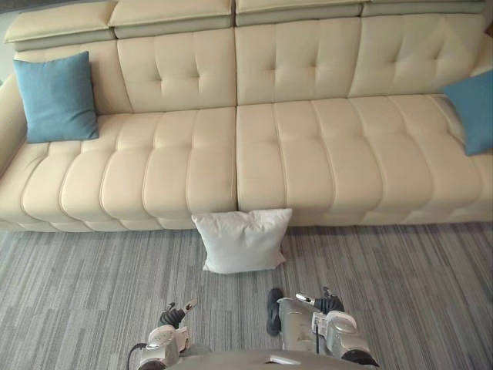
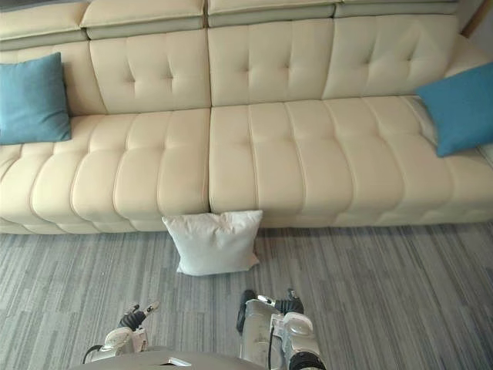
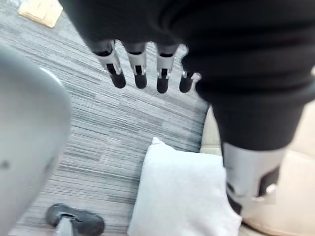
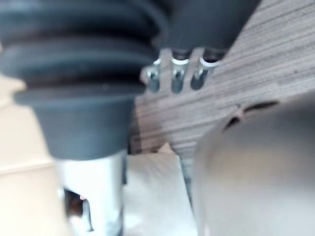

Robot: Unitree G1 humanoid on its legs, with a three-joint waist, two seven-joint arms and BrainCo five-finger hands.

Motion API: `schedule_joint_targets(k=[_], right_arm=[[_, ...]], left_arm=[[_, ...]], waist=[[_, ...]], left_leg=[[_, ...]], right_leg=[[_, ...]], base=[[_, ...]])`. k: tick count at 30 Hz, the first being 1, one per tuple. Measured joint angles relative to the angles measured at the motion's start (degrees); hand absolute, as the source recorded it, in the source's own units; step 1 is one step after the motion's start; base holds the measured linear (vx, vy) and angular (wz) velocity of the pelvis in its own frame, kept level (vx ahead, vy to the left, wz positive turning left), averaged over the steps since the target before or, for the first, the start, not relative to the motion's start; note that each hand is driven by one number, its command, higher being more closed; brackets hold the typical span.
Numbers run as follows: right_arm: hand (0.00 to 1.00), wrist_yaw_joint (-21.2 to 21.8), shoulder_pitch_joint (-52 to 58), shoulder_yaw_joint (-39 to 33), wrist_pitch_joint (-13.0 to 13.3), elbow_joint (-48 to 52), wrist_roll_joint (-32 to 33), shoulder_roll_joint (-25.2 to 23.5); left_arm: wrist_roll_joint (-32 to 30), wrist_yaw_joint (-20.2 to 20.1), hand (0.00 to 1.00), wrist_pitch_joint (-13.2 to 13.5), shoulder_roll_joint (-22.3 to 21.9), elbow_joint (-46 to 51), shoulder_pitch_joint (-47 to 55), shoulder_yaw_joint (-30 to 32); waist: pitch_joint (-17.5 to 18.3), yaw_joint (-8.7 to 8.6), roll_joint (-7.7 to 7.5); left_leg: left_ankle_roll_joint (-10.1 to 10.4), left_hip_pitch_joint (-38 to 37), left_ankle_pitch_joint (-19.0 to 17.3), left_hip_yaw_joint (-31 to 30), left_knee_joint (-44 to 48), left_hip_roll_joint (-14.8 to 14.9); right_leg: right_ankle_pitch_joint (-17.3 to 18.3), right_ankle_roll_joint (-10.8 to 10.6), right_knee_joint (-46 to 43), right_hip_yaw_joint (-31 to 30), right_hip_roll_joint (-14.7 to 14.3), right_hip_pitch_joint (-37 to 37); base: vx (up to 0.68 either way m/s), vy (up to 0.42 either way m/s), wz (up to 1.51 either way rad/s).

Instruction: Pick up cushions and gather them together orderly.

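- 1 white cushion point(image 1: 243, 240) leans against the sofa point(image 1: 308, 154), on the carpet point(image 1: 400, 293).
- Left blue cushion point(image 1: 58, 96) and right blue cushion point(image 1: 471, 112) sit at the sofa's ends.
- Left robot hand point(image 3: 139, 66) and right robot hand point(image 4: 176, 78) hold nothing, fingers straight.

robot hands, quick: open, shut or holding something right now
left robot hand: open, holding nothing
right robot hand: open, holding nothing
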State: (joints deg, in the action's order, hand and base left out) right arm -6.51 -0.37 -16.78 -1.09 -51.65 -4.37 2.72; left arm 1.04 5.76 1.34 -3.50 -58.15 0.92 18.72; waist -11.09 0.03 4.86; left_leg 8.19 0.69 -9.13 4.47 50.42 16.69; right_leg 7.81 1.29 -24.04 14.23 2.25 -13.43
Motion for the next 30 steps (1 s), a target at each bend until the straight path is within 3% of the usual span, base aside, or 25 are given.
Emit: schedule_joint_targets(k=[1, 3, 5, 7, 8, 10, 11, 12, 13, 14, 15, 17, 23, 27, 30], right_arm=[[0.0, -0.05, 0.2, 0.24, -0.29, -0.54, 0.11, 0.03], [0.0, -0.12, 0.81, 0.3, -0.36, -0.99, 0.4, 0.03], [0.0, -0.26, 1.88, -0.33, -0.38, -1.02, 0.62, 0.01], [0.0, -0.29, 1.96, -0.38, -0.41, -1.0, 0.62, 0.01], [0.0, -0.27, 2.21, -0.48, -0.44, -0.93, 0.85, -0.42], [0.0, -0.32, 2.37, -1.6, -0.65, -1.09, 1.8, -1.65], [0.0, -0.36, 2.29, -1.7, -0.71, -1.09, 1.9, -2.44], [0.0, -0.29, 3.03, -1.9, -0.66, -0.99, 1.86, -2.58], [0.0, -0.27, 3.2, -1.91, -0.58, -0.86, 1.85, -1.99], [0.0, -0.31, 2.81, -1.78, -0.64, -0.93, 1.89, -2.54], [0.0, -0.19, 2.43, -1.48, -0.34, -0.82, 1.86, -3.55], [0.0, -0.19, 2.3, -1.49, -0.15, -0.69, 1.85, -4.54], [0.0, -0.22, 1.81, -1.24, 0.03, -0.95, 1.76, -4.86], [0.0, -0.25, 2.13, 0.32, -0.37, -1.1, 1.73, -3.9], [0.0, -0.25, 3.7, 0.92, -0.4, -1.22, 1.7, -4.07]], left_arm=[[0.08, 0.02, 0.0, -0.07, 0.04, 1.04, 0.8, 0.39], [0.14, 0.03, 0.0, -0.08, 0.25, 1.63, 1.17, 0.38], [0.05, 0.05, 0.0, -0.08, 0.1, 2.79, 1.29, 0.38], [0.02, 0.03, 0.0, -0.08, 0.2, 3.1, 1.14, 0.44], [0.01, 0.05, 0.0, -0.1, 0.24, 3.17, 1.05, 0.46], [0.01, 0.0, 0.0, 0.05, 1.74, 3.45, 0.99, 0.61], [0.0, -0.05, 0.0, 0.36, 2.43, 3.53, 0.79, 0.89], [-0.06, -0.01, 0.0, 0.35, 2.31, 3.51, 0.84, 0.46], [-0.11, -0.02, 0.0, 0.2, 1.67, 3.32, 0.93, -0.12], [-0.14, -0.09, 0.0, 0.17, 2.47, 2.96, 0.57, -0.94], [-0.14, 0.04, 0.0, 0.14, 3.14, 2.87, 0.6, -1.24], [-0.12, 0.03, 0.0, 0.07, 3.66, 2.24, 0.36, -1.46], [-0.16, -0.06, 0.0, 0.02, 3.71, 0.02, 0.52, -1.88], [-0.18, -0.04, 0.0, 0.01, 3.79, -1.03, 0.53, -1.9], [-0.32, 0.0, 0.0, -0.03, 4.63, -1.06, 1.0, -1.99]], waist=[[0.02, 0.31, 0.08], [-0.01, 0.46, -0.09], [0.06, 1.24, -0.26], [0.09, 1.73, -0.27], [0.34, 1.58, -0.75], [-0.44, 1.66, -3.16], [-0.52, 2.0, -4.3], [-0.08, 1.49, -4.79], [0.77, 1.34, -2.99], [1.01, 1.76, -5.08], [1.21, 2.04, -5.82], [1.45, 2.2, -6.3], [2.14, 1.8, -5.83], [2.43, 1.59, -6.04], [3.81, 1.53, -7.87]], left_leg=[[-0.4, 2.62, -0.24, 2.72, 7.0, 2.17], [-1.68, 5.52, -1.37, 6.25, 9.27, 3.22], [-2.87, 7.96, -2.07, 10.26, 2.81, 3.2], [-4.56, 9.87, -0.19, 10.64, -3.54, 3.16], [-3.98, 9.44, 0.37, 11.43, -4.03, 2.44], [-4.71, 11.34, 2.43, 11.13, 0.29, 1.71], [-4.16, 11.43, -3.39, 11.82, -4.58, 0.56], [-4.74, 10.71, -2.12, 12.99, -18.02, -0.78], [-4.5, 10.25, 2.12, 13.01, -25.04, -1.25], [-4.77, 9.83, 2.12, 12.92, -25.52, -3.94], [-5.22, 10.09, 2.01, 12.75, -25.74, -5.21], [-5.51, 9.84, 1.82, 12.77, -25.68, -6.24], [-5.18, 5.51, 2.0, 15.42, -30.84, -5.79], [-4.6, 3.1, 2.35, 15.97, -34.75, -6.59], [-4.62, 1.63, 5.19, 16.69, -39.02, -8.99]], right_leg=[[0.93, 1.36, 1.51, 0.02, -1.07, 3.1], [1.35, 1.51, 4.7, 0.01, -1.67, 7.38], [0.45, 0.66, 7.72, -0.35, -1.61, 10.65], [0.56, 0.47, 7.23, -0.56, -1.51, 10.74], [0.24, -0.03, 8.15, -0.44, -0.89, 11.6], [0.08, -0.14, 10.67, -0.3, 1.01, 14.74], [-0.22, -0.62, 11.22, 0.4, 2.73, 16.46], [-0.53, -1.24, 10.62, 2.2, 3.9, 16.86], [-0.5, -2.67, 10.01, 2.97, 3.9, 16.85], [0.69, -4.62, 8.58, 2.57, 6.0, 15.9], [0.71, -4.88, 9.83, 1.41, 6.67, 15.64], [-0.69, -4.62, 11.52, 0.38, 6.39, 15.8], [-5.48, -5.97, 14.91, -4.78, 5.42, 16.02], [-5.95, -6.53, 16.29, -6.24, 5.46, 15.67], [-3.7, -7.5, 17.79, -6.26, 7.01, 15.19]], base=[[0.39, -0.088, -0.18], [0.37, -0.041, -0.12], [0.35, 0.035, -0.1], [0.36, 0.106, -0.03], [0.39, 0.188, 0.27], [0.27, 0.189, 0.49], [0.26, 0.275, 0.67], [0.26, 0.301, 0.75], [0.23, 0.302, 0.66], [0.16, 0.233, 0.49], [0.12, 0.226, 0.35], [0.06, 0.122, 0.09], [-0.01, 0.014, -0.41], [-0.13, -0.04, -0.46], [-0.18, -0.049, -0.15]])
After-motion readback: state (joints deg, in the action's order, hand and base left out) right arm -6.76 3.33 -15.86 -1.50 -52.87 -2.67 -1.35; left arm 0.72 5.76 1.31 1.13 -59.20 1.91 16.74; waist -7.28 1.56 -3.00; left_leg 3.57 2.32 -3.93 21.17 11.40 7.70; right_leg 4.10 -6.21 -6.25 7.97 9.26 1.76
